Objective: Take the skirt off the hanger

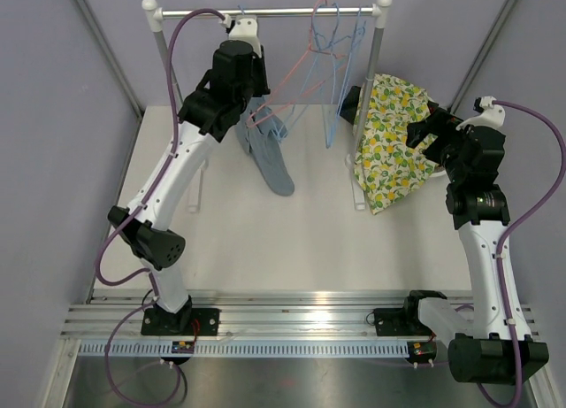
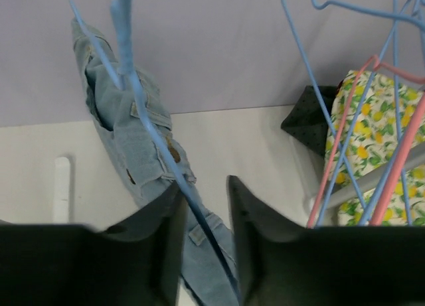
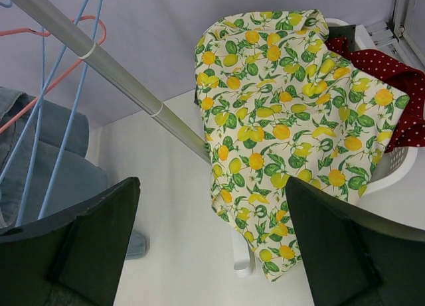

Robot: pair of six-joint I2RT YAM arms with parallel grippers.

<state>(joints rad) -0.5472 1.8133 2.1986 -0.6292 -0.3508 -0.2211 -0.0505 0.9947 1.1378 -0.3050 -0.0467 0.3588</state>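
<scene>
A light-blue denim skirt (image 1: 270, 160) hangs on a blue wire hanger (image 2: 153, 133) below the rack's left half, its lower end trailing on the table. My left gripper (image 1: 250, 103) is at the skirt's top. In the left wrist view its jaws (image 2: 202, 183) stand narrowly apart with the hanger wire running between them and the skirt (image 2: 133, 140) just beyond. My right gripper (image 1: 424, 129) is open and empty, right of the rack. In its wrist view (image 3: 212, 186) the skirt (image 3: 60, 166) shows at the far left.
A white clothes rack (image 1: 274, 12) stands at the back with an empty pink hanger (image 1: 292, 80) and blue hangers (image 1: 340, 45). A lemon-print cloth (image 1: 393, 142) drapes over a white basket (image 3: 392, 163) holding a red dotted cloth (image 3: 392, 74). The rack pole (image 3: 119, 77) crosses the right wrist view.
</scene>
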